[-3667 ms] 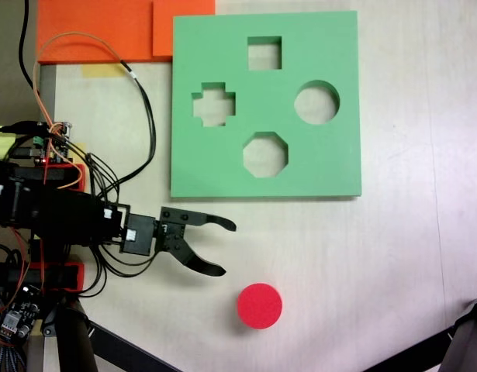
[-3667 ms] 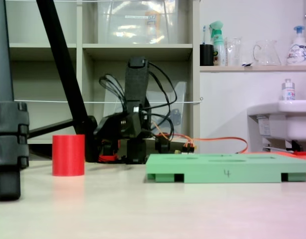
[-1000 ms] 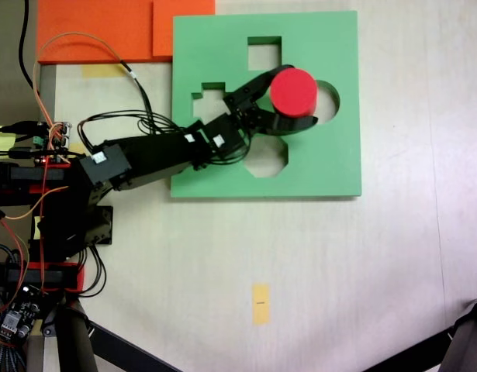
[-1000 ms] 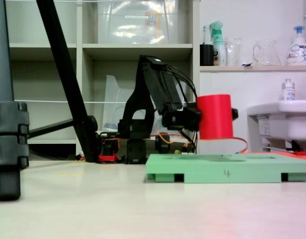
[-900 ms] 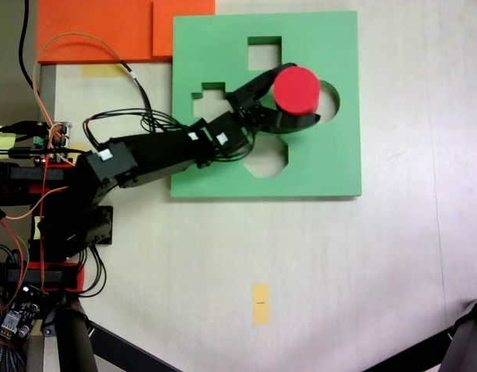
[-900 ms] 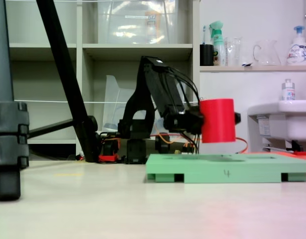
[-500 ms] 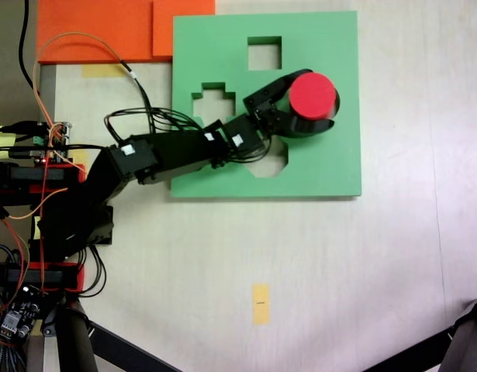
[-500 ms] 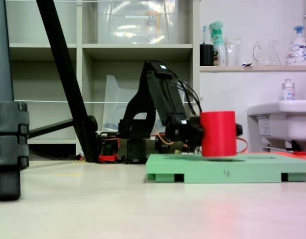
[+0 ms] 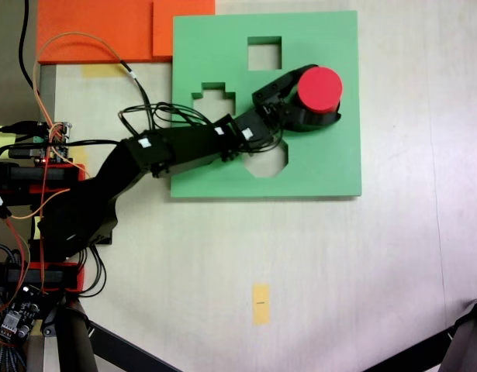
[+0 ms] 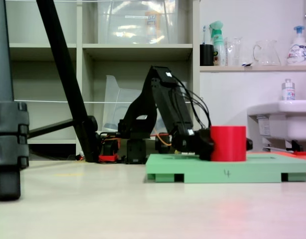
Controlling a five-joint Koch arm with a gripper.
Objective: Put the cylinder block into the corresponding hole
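From one fixed view we look straight down on the claw (image 9: 322, 108); from another we look level across the tabletop (image 10: 118, 209). Both share the green board (image 9: 331, 167) under the claw.

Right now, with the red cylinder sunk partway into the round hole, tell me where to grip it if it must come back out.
Grip the red cylinder by its curved side wall, on the part that stands above the green board. Its lower part sits in the round hole, out of reach. Come in level from the arm's side, as the gripper does, fingers on opposite sides.
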